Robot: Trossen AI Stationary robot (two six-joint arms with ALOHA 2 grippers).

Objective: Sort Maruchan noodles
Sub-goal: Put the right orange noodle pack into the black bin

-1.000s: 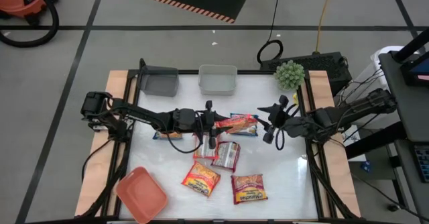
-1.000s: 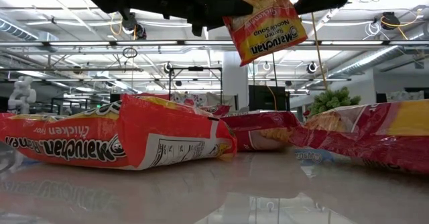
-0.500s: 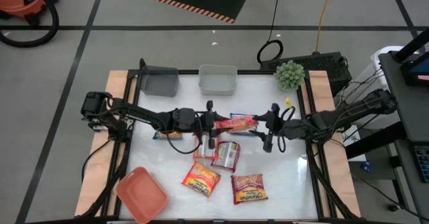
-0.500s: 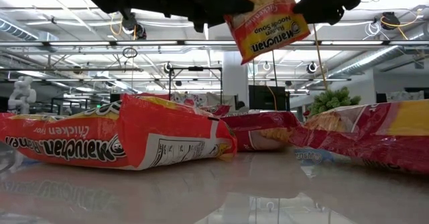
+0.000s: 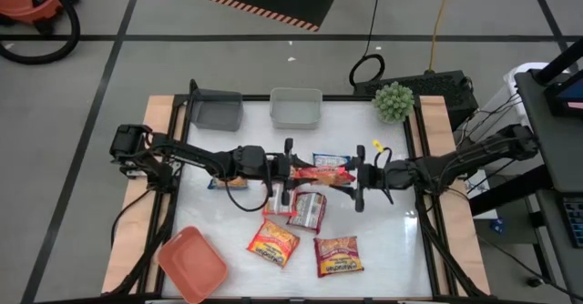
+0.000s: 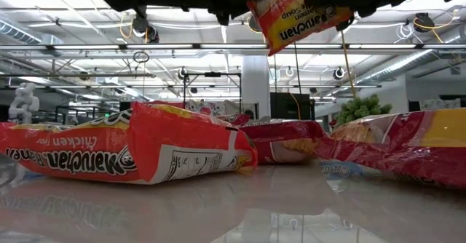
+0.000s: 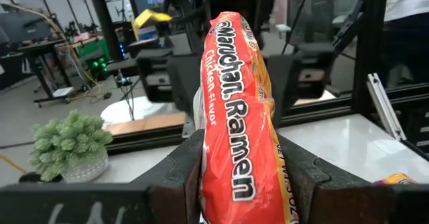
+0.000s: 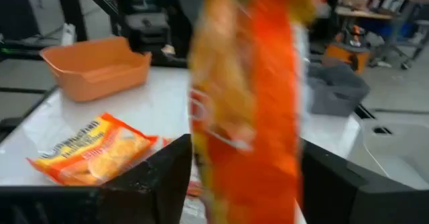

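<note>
The white glossy table (image 5: 392,240) carries, along its far edge, a dark grey bin (image 5: 217,110), a pale grey bin (image 5: 296,109) and a small green plant (image 5: 393,101); a salmon-red bin (image 5: 192,265) sits at the near left corner.

The left gripper (image 5: 290,170) and right gripper (image 5: 358,177) meet above the table's middle, with one orange-red packet (image 5: 322,173) raised between them. The left fingers (image 7: 191,160) are pressed against both flat faces of the packet. The right fingers (image 8: 157,174) stand either side of its other end; contact there cannot be told.

The held packet is a flat crinkled plastic wrapper reading "Maruchan Ramen, Chicken Flavor" (image 7: 228,103).

On the table lie a silvery-pink packet (image 5: 309,209), two orange-red and yellow packets (image 5: 274,241) (image 5: 338,254), and a blue packet (image 5: 332,160) partly covered by the raised one. The nearest lying wrapper (image 6: 127,156) also reads "Maruchan Ramen".
</note>
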